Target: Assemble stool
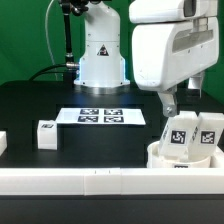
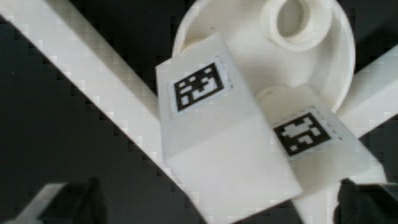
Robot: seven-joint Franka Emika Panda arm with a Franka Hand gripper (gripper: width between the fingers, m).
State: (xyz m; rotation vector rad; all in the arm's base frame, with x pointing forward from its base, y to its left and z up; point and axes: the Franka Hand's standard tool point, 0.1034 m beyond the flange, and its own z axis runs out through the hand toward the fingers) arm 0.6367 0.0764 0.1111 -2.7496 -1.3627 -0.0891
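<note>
The round white seat [image 1: 157,156] lies at the exterior view's right, against the front rail. Two short white legs with marker tags, one [image 1: 180,135] beside the other [image 1: 208,136], stand upright on it. My gripper [image 1: 169,104] hangs open just above and behind them, touching neither. In the wrist view the seat [image 2: 294,45] and both tagged legs [image 2: 210,100] [image 2: 302,135] fill the middle. My dark fingers [image 2: 71,200] stand wide apart at the picture's edge, and the gripper [image 2: 217,208] holds nothing. A third leg [image 1: 46,134] stands loose at the left.
The marker board [image 1: 100,116] lies flat in the middle of the black table. A long white border rail [image 1: 90,182] runs along the front edge and shows as a diagonal bar [image 2: 89,85] in the wrist view. Another white part [image 1: 3,143] sits at the far left. The robot base [image 1: 100,55] stands behind.
</note>
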